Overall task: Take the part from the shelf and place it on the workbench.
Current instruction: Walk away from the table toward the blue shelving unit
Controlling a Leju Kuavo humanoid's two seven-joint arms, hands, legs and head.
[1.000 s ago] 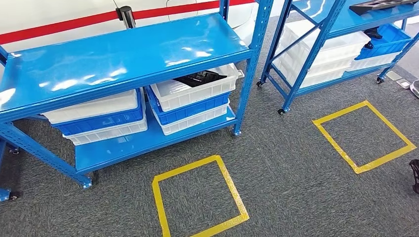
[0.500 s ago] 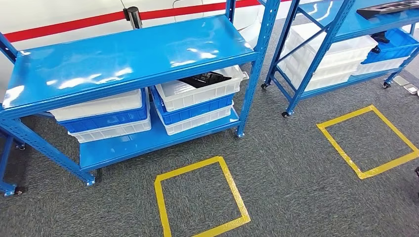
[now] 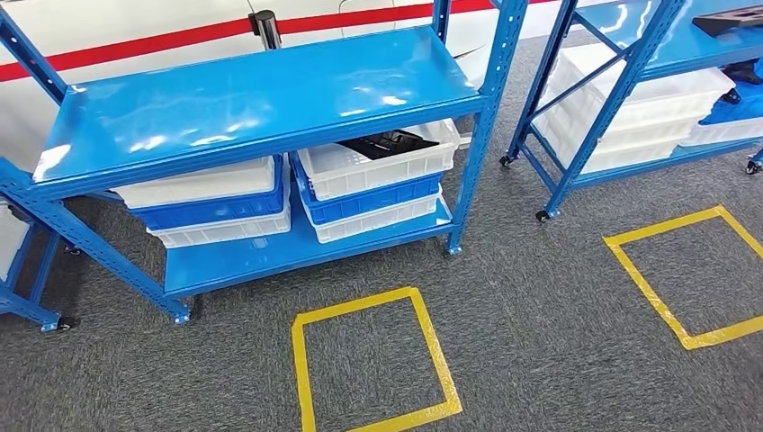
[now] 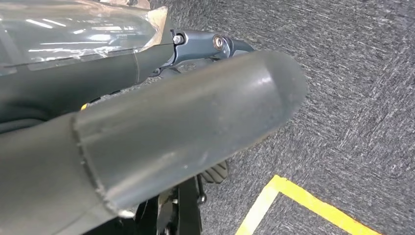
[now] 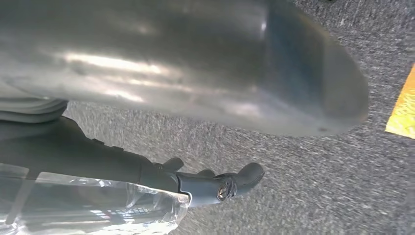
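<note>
A black part [image 3: 389, 142] lies in the top white bin [image 3: 382, 168] on the lower level of the blue shelf [image 3: 252, 94], under its top board. My left hand [image 4: 186, 127] hangs over grey carpet in the left wrist view; its thick thumb and a darker finger [image 4: 210, 46] are apart with nothing between them. My right hand [image 5: 195, 63] also hangs over carpet, with its thumb apart from a dark finger [image 5: 220, 186], and it holds nothing.
White and blue bins are stacked on the shelf's lower board [image 3: 234, 261]. A second blue shelf [image 3: 630, 72] stands to the right with white bins and another black part [image 3: 731, 20] on top. Two yellow tape squares [image 3: 303, 378] [image 3: 650, 288] mark the carpet.
The whole picture has slid to the right and a little down, so the camera has moved. The dark shape at the right edge is out of the picture.
</note>
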